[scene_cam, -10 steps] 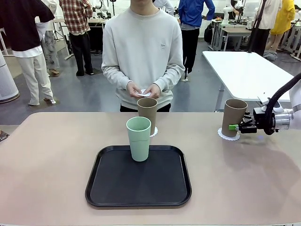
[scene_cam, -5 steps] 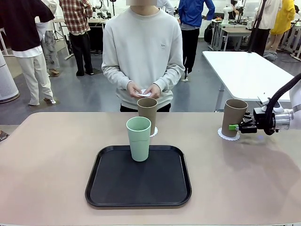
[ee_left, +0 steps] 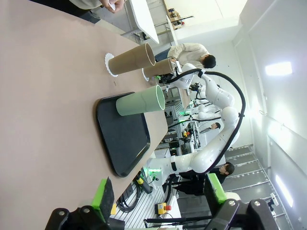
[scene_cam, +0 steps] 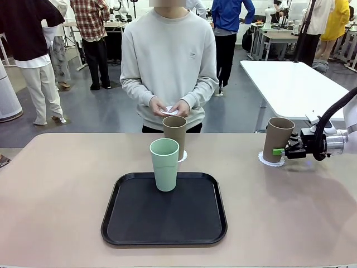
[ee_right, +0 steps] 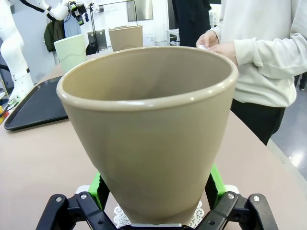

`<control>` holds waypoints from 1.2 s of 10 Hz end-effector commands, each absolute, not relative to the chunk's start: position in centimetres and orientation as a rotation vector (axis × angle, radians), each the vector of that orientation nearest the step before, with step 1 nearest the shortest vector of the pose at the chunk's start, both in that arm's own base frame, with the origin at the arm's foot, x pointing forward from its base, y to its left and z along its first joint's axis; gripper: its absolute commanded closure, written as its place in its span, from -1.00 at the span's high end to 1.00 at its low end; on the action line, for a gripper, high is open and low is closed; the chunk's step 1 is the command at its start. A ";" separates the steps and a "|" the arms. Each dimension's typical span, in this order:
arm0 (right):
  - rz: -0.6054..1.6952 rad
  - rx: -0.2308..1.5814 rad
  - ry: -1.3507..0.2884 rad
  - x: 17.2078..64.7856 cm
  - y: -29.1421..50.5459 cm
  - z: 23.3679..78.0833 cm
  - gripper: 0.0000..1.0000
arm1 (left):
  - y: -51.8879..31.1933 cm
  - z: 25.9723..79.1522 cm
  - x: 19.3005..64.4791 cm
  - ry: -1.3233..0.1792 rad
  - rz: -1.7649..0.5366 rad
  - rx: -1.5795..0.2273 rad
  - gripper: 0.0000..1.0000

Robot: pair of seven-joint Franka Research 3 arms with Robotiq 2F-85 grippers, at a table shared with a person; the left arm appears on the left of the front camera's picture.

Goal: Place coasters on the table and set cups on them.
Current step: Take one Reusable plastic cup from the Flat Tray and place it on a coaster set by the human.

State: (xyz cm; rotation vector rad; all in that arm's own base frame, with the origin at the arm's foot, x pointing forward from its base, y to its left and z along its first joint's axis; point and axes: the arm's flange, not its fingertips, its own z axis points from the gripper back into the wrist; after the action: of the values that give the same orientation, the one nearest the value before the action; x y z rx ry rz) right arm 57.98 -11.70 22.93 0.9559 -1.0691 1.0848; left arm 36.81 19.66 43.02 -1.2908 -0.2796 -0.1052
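Observation:
A brown cup [scene_cam: 278, 138] stands upright on a lacy white coaster [scene_cam: 269, 161] at the table's [scene_cam: 56, 190] right. My right gripper [scene_cam: 282, 151] is around its lower part, open, with green pads [ee_right: 216, 183] close beside its wall [ee_right: 148, 139]. A second brown cup [scene_cam: 175, 128] stands on another coaster [scene_cam: 183, 156] at the far middle. The mint green cup [scene_cam: 164, 164] stands on the black tray [scene_cam: 164, 241]. The person's hands hold a third white coaster [scene_cam: 170, 110]. In the left wrist view my left gripper [ee_left: 160, 196] is open and holds nothing, off the table's near side.
The black tray takes up the middle front of the beige table. The person stands close to the far edge. A white table [scene_cam: 295, 84] stands behind at the right. The tabletop left of the tray is bare.
My right gripper's near pad has eased slightly off the brown cup, which stays upright on its coaster. The other cups, the tray and the person's hands have not moved.

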 end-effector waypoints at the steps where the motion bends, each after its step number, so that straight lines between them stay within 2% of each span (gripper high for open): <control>1: 1.058 0.956 -1.045 58.3 -11.7 22.9 1.00 | 19.7 43.2 36.7 -0.286 -0.108 -1.296 1.00; 12: 1.046 1.004 -1.028 58.6 -13.3 22.9 1.00 | 19.7 43.2 36.7 -0.286 -0.108 -1.296 1.00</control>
State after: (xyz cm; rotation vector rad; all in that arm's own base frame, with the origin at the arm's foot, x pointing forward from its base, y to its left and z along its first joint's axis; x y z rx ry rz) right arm 57.78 -12.64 22.85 0.9744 -1.0513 1.0484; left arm 36.81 19.66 43.02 -1.2908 -0.2796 -0.1052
